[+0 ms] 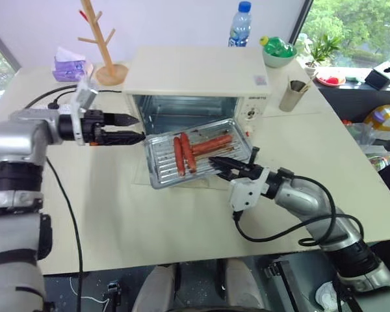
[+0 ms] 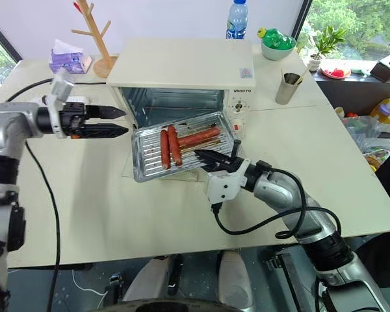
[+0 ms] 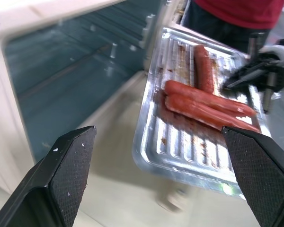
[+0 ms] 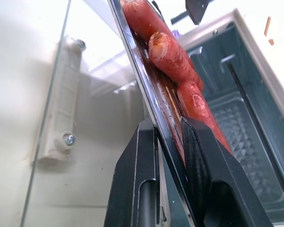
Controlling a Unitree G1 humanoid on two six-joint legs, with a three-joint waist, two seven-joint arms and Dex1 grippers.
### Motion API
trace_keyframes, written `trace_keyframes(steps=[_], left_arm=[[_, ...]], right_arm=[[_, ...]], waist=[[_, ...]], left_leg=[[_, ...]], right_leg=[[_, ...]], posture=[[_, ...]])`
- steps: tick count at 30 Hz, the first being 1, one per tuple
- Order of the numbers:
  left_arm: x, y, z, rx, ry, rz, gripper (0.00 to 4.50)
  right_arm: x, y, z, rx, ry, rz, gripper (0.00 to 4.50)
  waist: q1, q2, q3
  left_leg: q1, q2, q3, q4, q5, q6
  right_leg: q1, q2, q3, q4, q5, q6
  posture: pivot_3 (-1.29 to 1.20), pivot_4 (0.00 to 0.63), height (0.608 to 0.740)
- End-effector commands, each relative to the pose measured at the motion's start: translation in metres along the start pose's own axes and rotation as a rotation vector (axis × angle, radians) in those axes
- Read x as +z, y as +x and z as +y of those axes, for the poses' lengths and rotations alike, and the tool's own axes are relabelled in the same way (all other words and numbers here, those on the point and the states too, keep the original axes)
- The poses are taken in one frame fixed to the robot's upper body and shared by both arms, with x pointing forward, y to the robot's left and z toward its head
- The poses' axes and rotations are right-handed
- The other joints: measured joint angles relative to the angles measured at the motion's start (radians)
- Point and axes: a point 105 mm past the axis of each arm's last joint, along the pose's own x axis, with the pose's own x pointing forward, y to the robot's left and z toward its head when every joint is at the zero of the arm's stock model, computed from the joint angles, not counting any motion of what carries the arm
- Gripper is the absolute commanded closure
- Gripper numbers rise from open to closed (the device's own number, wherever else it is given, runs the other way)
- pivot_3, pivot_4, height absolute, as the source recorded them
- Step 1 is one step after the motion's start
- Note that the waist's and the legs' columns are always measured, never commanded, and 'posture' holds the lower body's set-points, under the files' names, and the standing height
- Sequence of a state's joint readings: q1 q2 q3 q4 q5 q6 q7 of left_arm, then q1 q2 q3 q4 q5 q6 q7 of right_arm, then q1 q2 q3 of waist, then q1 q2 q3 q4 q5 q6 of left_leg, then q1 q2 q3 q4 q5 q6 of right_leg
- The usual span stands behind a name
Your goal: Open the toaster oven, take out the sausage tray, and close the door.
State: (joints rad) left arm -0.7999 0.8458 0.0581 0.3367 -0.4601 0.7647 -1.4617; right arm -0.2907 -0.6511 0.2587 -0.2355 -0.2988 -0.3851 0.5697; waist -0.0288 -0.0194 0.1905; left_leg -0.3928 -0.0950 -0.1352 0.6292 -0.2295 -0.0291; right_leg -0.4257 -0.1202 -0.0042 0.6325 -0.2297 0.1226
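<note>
- The right pincer (image 1: 216,162) was nearest, pinching the near right rim of the sausage tray (image 1: 162,162), one finger above the metal and one below.
- The sausage tray hung out of the toaster oven (image 1: 201,71), above the door (image 1: 138,177), which lay folded down flat over the counter (image 1: 117,214) with its bar handle toward the near side.
- Several sausages (image 1: 185,153) lay loose on the ribbed, greasy tray bottom. They would likely roll or slide if the tray tipped.
- The tray looked like thin stiff metal, light in itself. Held by one edge alone it would tend to sag toward its left end, so a level carry seemed called for.
- The raised rim was the sensible place to grip; the free left rim offered a second hold.
- The left pincer (image 1: 135,128) stood to the left of the tray, fingers spread and holding nothing, pointing toward that left rim and just apart from it.
- Farther off, the oven cavity stood open with no rack or tray visible inside.
- The glass door looked fragile and would best be lifted by its handle.
</note>
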Motion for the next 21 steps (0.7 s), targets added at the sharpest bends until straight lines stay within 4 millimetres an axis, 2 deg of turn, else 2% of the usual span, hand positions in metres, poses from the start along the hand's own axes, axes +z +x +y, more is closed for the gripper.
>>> trace_keyframes(steps=[1, 6, 10, 15, 21], left_arm=[[0.008, -0.027, -0.029, -0.013, -0.098, -0.061, 0.0], [-0.004, -0.047, -0.051, 0.023, -0.325, -0.126, 0.0], [-0.025, -0.052, -0.066, 0.045, -0.449, -0.125, 0.0], [-0.046, -0.045, -0.071, 0.043, -0.63, -0.174, 0.0], [-0.056, -0.026, -0.068, 0.003, -0.718, -0.193, 0.0]], right_arm=[[0.012, -0.005, -0.007, 0.005, -0.036, -0.096, 4.25], [0.013, -0.006, -0.003, 0.048, -0.041, -0.16, 4.25], [0.017, -0.006, 0.0, 0.082, -0.051, -0.216, 4.25], [0.023, -0.002, 0.0, 0.1, -0.055, -0.279, 4.25], [0.031, 0.005, -0.005, 0.092, -0.066, -0.329, 4.25]], waist=[[-0.01, 0.0, 0.0], [-0.014, 0.0, 0.0], [-0.013, 0.0, 0.0], [-0.005, 0.0, 0.0], [-0.004, 0.0, 0.0]], left_leg=[[0.0, 0.001, 0.0, 0.0, 0.0, 0.0], [0.001, 0.002, 0.0, 0.0, 0.0, 0.0], [0.001, 0.003, 0.001, 0.0, 0.0, 0.0], [0.002, 0.003, 0.001, 0.0, 0.0, 0.0], [0.002, 0.003, 0.001, 0.0, 0.0, -0.002]], right_leg=[[0.0, 0.001, 0.0, 0.0, 0.0, 0.0], [0.0, 0.002, 0.0, -0.001, 0.001, -0.001], [0.0, 0.002, 0.0, -0.001, 0.001, -0.002], [0.001, 0.002, 0.0, -0.001, 0.001, -0.003], [0.001, 0.002, 0.001, -0.002, 0.002, -0.004]], posture=[[0.0, 0.15, 0.736], [0.0, 0.15, 0.736], [0.0, 0.15, 0.736], [0.0, 0.15, 0.736], [0.0, 0.15, 0.736]])
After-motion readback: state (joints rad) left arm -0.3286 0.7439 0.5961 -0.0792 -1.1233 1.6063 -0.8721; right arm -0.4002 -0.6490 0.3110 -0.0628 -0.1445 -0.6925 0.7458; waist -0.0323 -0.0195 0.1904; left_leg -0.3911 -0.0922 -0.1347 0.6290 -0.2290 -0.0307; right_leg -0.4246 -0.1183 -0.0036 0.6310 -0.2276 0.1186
